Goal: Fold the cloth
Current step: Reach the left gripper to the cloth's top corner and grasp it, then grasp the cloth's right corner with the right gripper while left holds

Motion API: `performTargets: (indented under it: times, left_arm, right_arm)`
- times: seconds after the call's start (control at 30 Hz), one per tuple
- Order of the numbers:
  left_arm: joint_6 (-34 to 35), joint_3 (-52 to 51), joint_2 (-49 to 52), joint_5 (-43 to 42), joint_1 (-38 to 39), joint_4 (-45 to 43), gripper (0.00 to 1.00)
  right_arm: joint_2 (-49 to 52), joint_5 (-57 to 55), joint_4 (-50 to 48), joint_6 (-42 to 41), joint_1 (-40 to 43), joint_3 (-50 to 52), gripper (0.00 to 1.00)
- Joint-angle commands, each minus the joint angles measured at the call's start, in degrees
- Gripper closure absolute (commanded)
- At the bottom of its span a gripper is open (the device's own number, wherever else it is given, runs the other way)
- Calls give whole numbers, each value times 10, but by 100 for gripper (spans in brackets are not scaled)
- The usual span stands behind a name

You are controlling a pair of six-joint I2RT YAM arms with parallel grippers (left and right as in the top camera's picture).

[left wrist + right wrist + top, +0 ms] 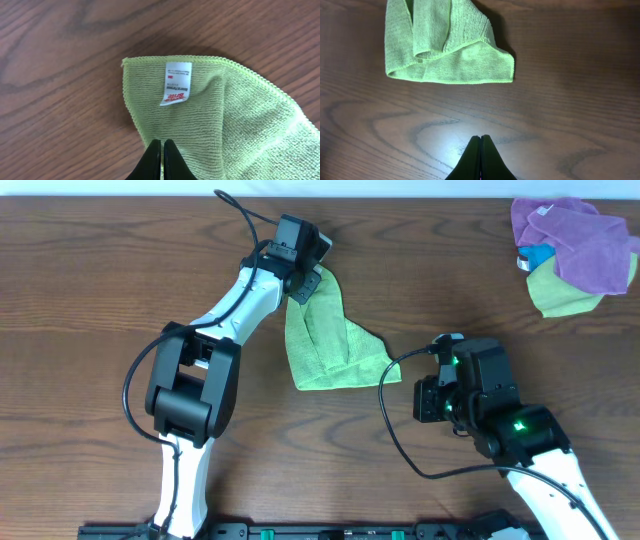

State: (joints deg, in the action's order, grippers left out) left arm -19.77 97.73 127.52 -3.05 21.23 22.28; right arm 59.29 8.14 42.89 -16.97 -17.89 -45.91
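Left pincer [162,145] is sitting with its tips pressed together at the tag corner of the cloth [325,345], and fabric appears to be nipped between them, though the bite itself is hiding under the tips; the white tag [177,82] is lying face up just beyond.

Right pincer [481,139] is hanging closed and empty over bare wood, apart from the cloth's nearest hem and touching nothing.

The cloth is lying half gathered, one flap doubled over itself and the hems not lining up.

Risks, as I am judging them: the left grip seems to be taking only a thin edge, so a quick pull may be slipping it free. Nothing is pinning the opposite side, so the whole cloth may be sliding across the smooth wood instead of folding. The loose doubled flap may be dragging along and bunching, giving a crooked crease. The right arm's cable [385,405] is looping close beside the cloth's right corner and could be catching it on a sweep.

The bench [100,260] is showing dark, polished wood grain, flat and bare around the cloth. Well away from it, at the far right corner, a purple cloth [575,240] is lying bunched over a yellower green cloth [560,295]. Beyond that, only a pale strip is showing past the bench edge; nothing more of the room is visible.
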Motion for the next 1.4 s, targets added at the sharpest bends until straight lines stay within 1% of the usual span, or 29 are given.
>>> performTargets:
  times: [0.0,0.63,0.8,1.07,1.23,1.37]
  left_arm:
    - [-8,6,12,-39,2,0,94]
    - [-4,6,48,-36,2,5,94]
    - [-7,6,54,23,1,47,94]
    - [-10,6,54,77,1,123,94]
    - [-9,6,54,96,0,196,94]
    - [39,6,53,96,-11,234,94]
  right_arm:
    - [0,3,3,-1,3,-12,99]
    - [0,3,2,-1,3,-12,99]
    - [0,3,3,-1,3,-12,99]
    - [3,3,5,12,3,-12,99]
    - [6,3,10,14,3,-12,99]
    - [6,3,11,26,3,-12,99]
